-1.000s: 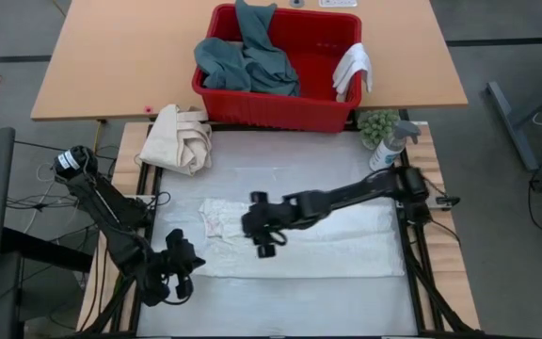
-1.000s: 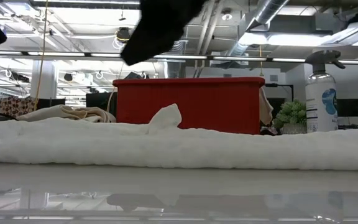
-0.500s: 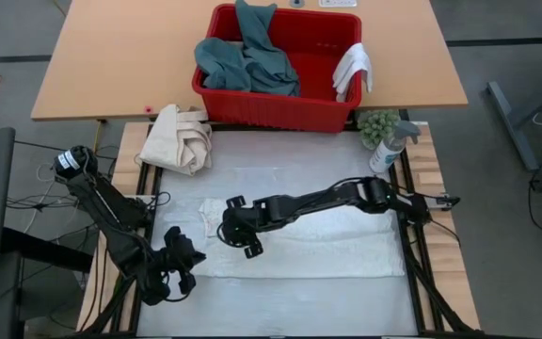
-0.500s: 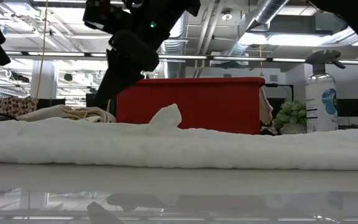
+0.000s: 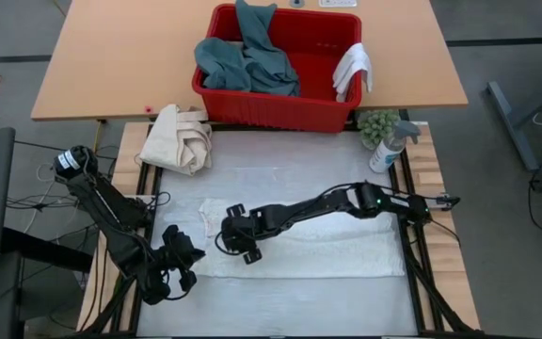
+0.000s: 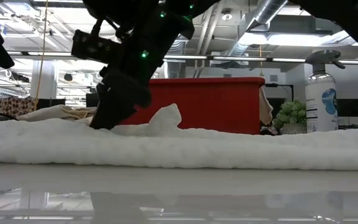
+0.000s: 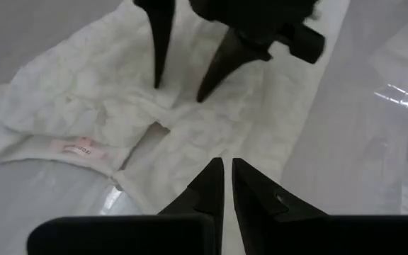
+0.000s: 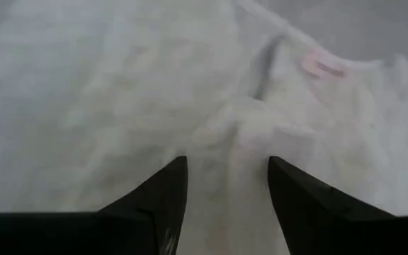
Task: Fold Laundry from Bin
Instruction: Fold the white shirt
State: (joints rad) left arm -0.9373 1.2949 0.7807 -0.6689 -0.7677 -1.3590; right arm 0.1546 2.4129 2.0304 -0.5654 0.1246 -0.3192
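From above, a white textured garment (image 5: 299, 240) lies folded along the table before the red slotted bin (image 5: 280, 108) of laundry. At table level, the right gripper (image 6: 114, 112) presses its spread fingers onto the nubbly garment (image 6: 229, 149). Wrist views show the left gripper (image 7: 225, 185) clenched, empty.

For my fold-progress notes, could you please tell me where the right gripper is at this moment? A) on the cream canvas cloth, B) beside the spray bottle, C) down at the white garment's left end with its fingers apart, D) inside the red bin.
C: the right gripper is over the left end of the white garment, and its fingers stand apart above the cloth.
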